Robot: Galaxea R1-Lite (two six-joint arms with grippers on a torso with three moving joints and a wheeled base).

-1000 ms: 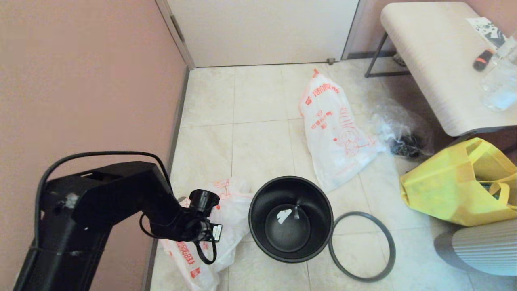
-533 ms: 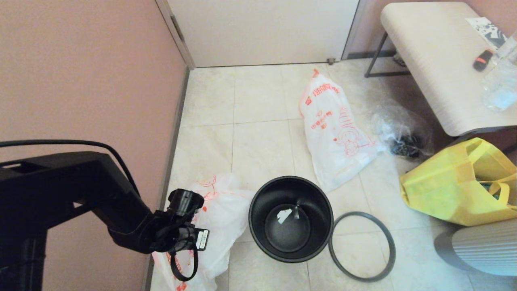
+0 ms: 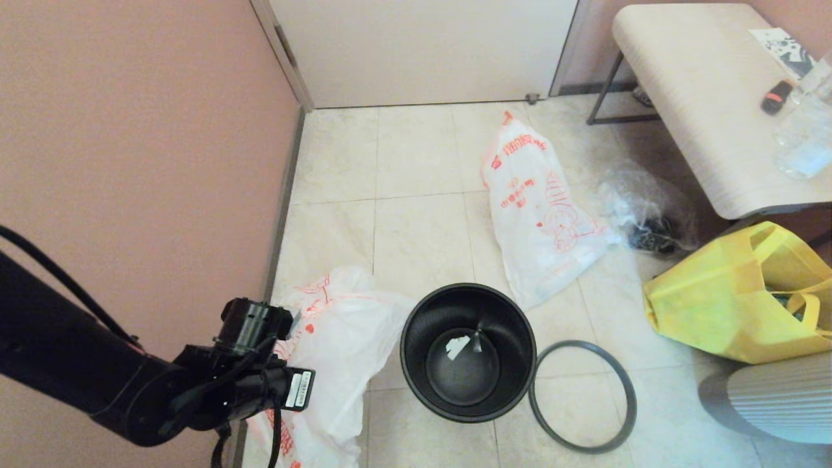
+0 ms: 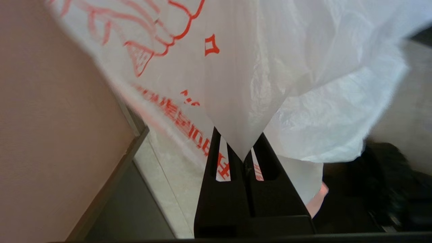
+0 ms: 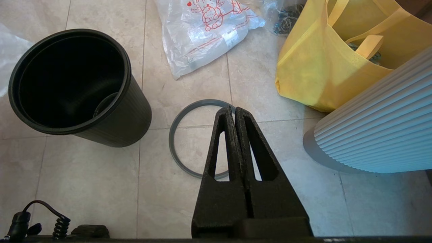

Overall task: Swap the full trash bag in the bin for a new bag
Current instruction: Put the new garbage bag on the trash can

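My left gripper [image 4: 241, 156] is shut on a pinched fold of the new bag [image 3: 344, 338], a thin limp white bag with bold orange characters [image 4: 243, 84]. It hangs spread just left of the bin, close to the wall. The black bin [image 3: 513, 338] stands upright, holding only a white scrap; it also shows in the right wrist view [image 5: 111, 111]. Its grey hoop rim [image 3: 632, 396] lies flat on the floor to its right. The full trash bag [image 3: 536, 208] lies on the tiles beyond the bin. My right gripper [image 5: 233, 109] is shut on nothing, above the hoop [image 5: 173, 148].
A pink wall [image 3: 130, 130] runs close along the left. A yellow tote [image 3: 715, 299] and a clear bag of dark items [image 3: 650, 214] sit right of the bin. A bench [image 3: 702, 97] stands at back right, a white ribbed object [image 3: 780, 396] at front right.
My left arm has moved up, drawing the new bag with it; the bag now spreads wider beside the bin.
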